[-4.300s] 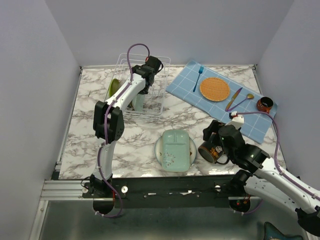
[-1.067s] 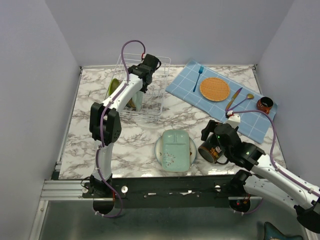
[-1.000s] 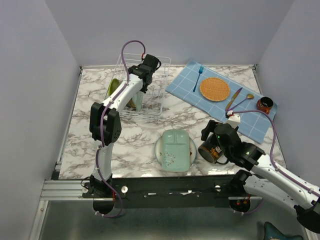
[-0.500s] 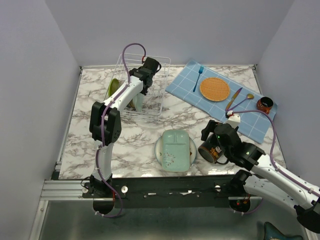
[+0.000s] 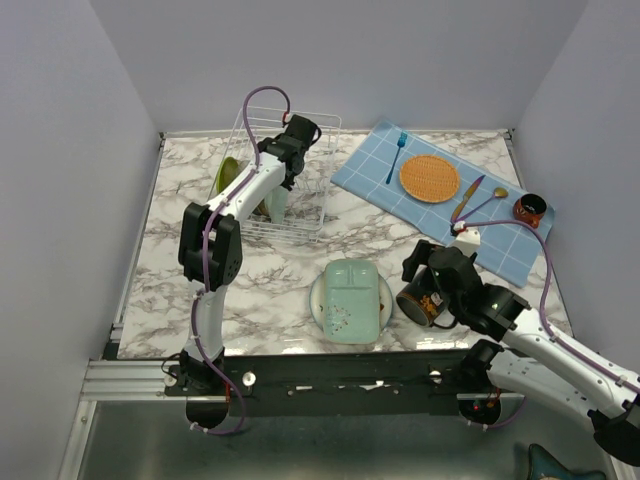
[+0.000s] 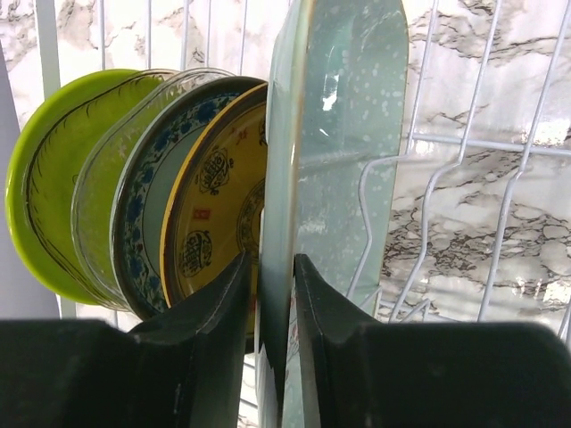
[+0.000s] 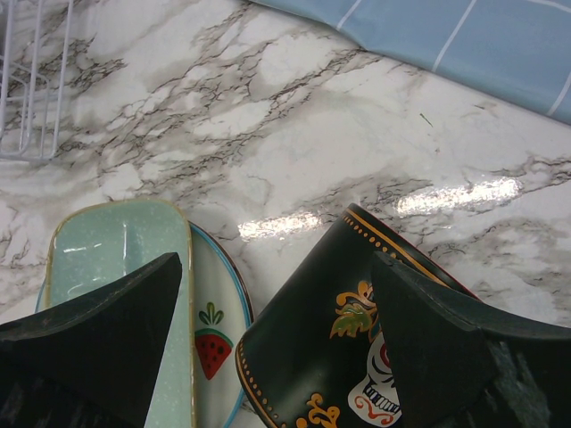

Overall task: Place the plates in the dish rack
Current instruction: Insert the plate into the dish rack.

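Over at the rack [image 5: 305, 215], left gripper [image 6: 270, 267] straddles the mint plate [image 6: 348, 134].
Clamped or loose, I cannot tell; right gripper [image 7: 277, 267] gapes wide over the mug [image 7: 312, 357].

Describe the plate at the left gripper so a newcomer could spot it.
Find the white wire dish rack at back left, with round plates standing on edge in it. The mint-green plate ends that row, its rim between the fingers of the left gripper. It alone is rounded-square and speckled.
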{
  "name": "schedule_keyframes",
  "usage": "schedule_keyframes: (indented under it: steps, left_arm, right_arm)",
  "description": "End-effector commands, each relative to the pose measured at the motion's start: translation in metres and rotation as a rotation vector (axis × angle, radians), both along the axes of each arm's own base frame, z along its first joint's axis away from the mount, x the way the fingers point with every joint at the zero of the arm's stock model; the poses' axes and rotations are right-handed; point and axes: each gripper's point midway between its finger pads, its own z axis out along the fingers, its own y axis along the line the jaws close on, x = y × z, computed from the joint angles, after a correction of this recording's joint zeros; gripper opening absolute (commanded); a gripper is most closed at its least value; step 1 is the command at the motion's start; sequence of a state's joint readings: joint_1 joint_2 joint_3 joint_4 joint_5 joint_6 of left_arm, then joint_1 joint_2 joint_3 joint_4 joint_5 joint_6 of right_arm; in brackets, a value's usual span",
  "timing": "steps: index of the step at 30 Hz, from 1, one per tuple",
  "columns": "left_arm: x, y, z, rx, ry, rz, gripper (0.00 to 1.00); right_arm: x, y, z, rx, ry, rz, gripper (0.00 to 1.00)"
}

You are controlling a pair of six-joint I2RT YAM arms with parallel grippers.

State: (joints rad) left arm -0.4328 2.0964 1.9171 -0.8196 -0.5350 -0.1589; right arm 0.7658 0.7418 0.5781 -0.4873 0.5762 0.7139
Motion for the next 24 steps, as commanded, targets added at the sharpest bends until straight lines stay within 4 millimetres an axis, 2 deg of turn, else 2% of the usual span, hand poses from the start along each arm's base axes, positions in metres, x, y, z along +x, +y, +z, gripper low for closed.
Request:
schedule_keyframes:
  steps: [1, 11, 19, 24]
  left_arm:
    - [0.009, 0.017, 0.025, 0.041, -0.075, 0.046, 0.39]
    - [0.017, 0.02, 0.065, 0.049, -0.147, 0.049, 0.47]
    - [0.022, 0.019, 0.127, 0.016, -0.259, 0.042, 0.51]
    - [0.018, 0.017, 0.148, -0.014, -0.291, 0.027, 0.55]
  right_arm:
    - [0.001, -0.001, -0.003, -0.011, -0.002, -0.007, 0.95]
    - [0.005, 0.002, 0.0, -0.018, -0.004, -0.005, 0.95]
    - [0.009, 0.005, 0.005, -0.036, -0.002, 0.0, 0.95]
    - [0.012, 0.009, 0.011, -0.056, 0.007, 0.018, 0.95]
